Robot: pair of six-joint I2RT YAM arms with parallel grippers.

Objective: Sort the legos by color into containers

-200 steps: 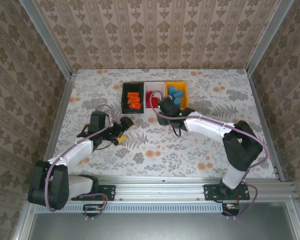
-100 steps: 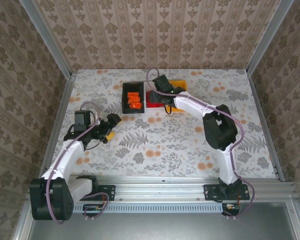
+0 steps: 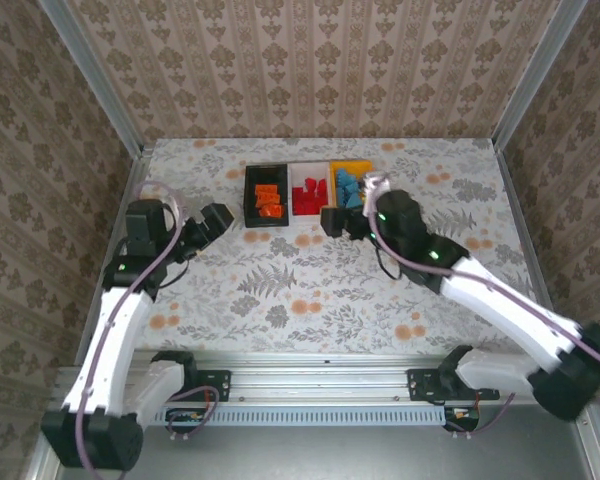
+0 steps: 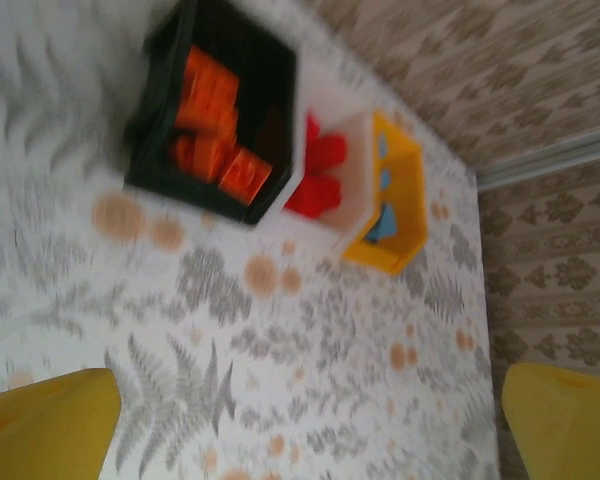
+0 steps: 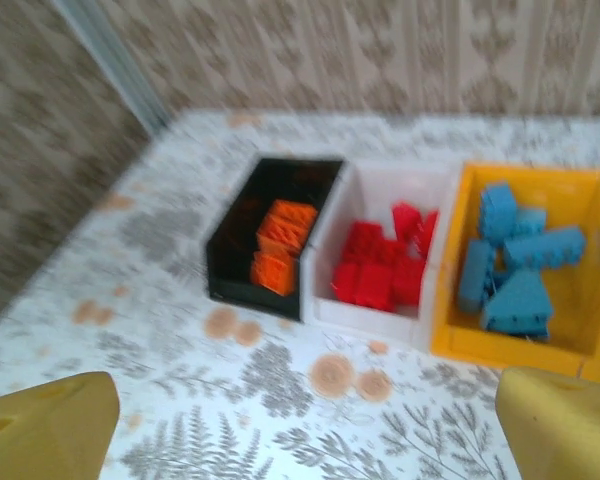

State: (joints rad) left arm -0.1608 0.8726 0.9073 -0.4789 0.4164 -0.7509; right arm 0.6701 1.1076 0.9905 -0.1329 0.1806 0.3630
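Since no loose brick shows on the table [image 3: 310, 300], sorting looks finished, though blur may hide a stray. Left gripper [image 3: 218, 217], jaws wide apart and empty, hangs at eight o'clock of the black bin [image 5: 225, 245]; right gripper [image 3: 334, 221], spread and empty, at six o'clock of the white bin [image 5: 365, 315] and yellow bin [image 5: 500, 350]. Orange bricks [image 5: 283, 240] lie in black, red bricks [image 5: 380, 265] in white, blue bricks [image 5: 515, 270] in yellow. Swung carelessly, the right gripper could clip a wall and mix colours.

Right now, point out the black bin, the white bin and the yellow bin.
black bin [image 5: 235, 285], right wrist view, on its near wall.
white bin [image 5: 375, 325], right wrist view, on its near wall.
yellow bin [image 5: 480, 348], right wrist view, on its near wall.
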